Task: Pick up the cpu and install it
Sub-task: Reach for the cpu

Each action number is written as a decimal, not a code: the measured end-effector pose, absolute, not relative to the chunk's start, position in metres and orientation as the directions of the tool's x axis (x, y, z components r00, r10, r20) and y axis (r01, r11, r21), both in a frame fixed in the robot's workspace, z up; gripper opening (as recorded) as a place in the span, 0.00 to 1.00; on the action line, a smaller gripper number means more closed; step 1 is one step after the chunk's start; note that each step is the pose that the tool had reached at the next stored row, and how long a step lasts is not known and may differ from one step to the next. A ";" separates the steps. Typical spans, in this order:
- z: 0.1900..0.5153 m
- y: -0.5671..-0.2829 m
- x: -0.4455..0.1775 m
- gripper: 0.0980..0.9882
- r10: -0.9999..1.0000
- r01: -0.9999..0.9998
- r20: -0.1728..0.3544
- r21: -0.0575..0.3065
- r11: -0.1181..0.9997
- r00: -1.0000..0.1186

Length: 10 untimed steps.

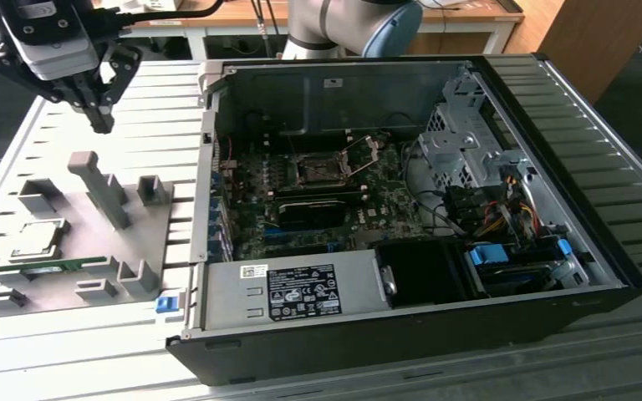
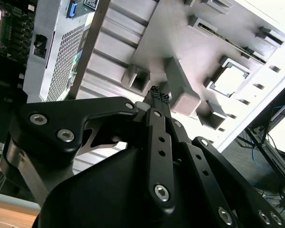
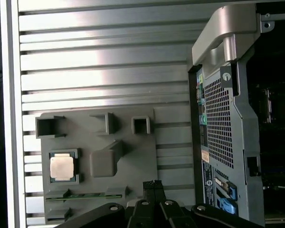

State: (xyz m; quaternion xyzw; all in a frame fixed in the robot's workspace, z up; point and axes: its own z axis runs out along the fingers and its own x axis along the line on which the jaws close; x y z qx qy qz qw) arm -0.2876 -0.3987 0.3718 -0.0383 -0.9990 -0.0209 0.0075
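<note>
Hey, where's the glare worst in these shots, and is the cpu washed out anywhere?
First wrist view: glare streaks the slatted table in bright bands; the cpu gleams pale but keeps its outline; the computer case interior is near black. Second wrist view: the surface beyond the cpu blows out white. Exterior view: white glare on the table at left, dim case interior.

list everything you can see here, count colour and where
cpu: 1, silver, in a tray pocket
memory stick: 1, green, in a tray slot beside the cpu
tray: 1, grey, on table, at exterior view's left of case
case: 1, black, open, on table
socket: 1, dark, on the board inside case
table: 1, silver slats
arm: 1, grey and blue, behind case
gripper: 1, black, shut, empty, hanging near tray
</note>
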 end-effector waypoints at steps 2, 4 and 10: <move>0.372 -0.399 -0.289 0.01 0.076 0.077 0.017 0.041 0.996 -0.997; 0.371 -0.399 -0.290 0.01 0.076 0.077 0.017 0.041 0.996 -0.997; 0.371 -0.399 -0.294 0.01 0.076 0.077 0.018 0.041 0.996 -0.997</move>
